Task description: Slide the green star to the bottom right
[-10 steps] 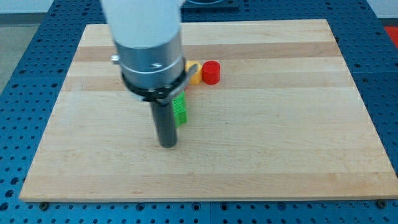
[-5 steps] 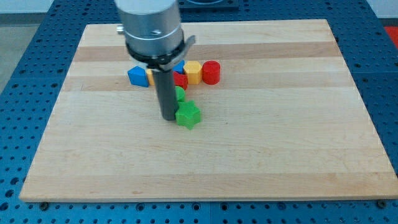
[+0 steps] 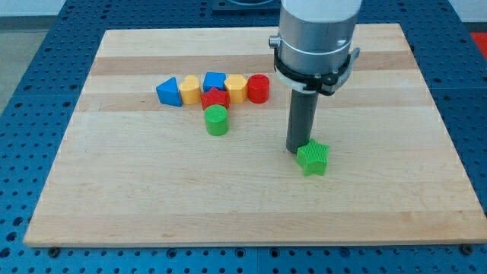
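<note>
The green star (image 3: 313,157) lies on the wooden board (image 3: 152,198), right of the middle and a little below it. My tip (image 3: 297,149) is at the star's upper left edge, touching it. The dark rod rises to the grey and white arm body at the view's top.
A cluster of blocks sits at the upper left of centre: a blue block (image 3: 168,91), a yellow block (image 3: 189,89), a blue block (image 3: 214,81), a red block (image 3: 215,98), a yellow block (image 3: 236,88), a red cylinder (image 3: 259,88). A green cylinder (image 3: 217,120) stands just below them.
My tip has moved to the view's right and slightly down, pushing the green star from beside the green cylinder to right of the board's middle.
</note>
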Controlling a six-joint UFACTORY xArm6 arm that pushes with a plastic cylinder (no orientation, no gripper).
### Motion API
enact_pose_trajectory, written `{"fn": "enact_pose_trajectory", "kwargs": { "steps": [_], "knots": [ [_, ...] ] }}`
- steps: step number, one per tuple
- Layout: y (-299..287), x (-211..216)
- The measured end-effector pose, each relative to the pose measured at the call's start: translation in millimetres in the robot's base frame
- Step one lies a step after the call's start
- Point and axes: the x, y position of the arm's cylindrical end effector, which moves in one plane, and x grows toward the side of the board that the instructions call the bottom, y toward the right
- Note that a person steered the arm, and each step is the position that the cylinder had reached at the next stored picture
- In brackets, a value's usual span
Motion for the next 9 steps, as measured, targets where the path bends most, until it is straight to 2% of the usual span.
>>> {"fn": "enact_pose_trajectory", "kwargs": {
  "steps": [4, 9],
  "knots": [
    [16, 46],
    [112, 59]
  ]
}}
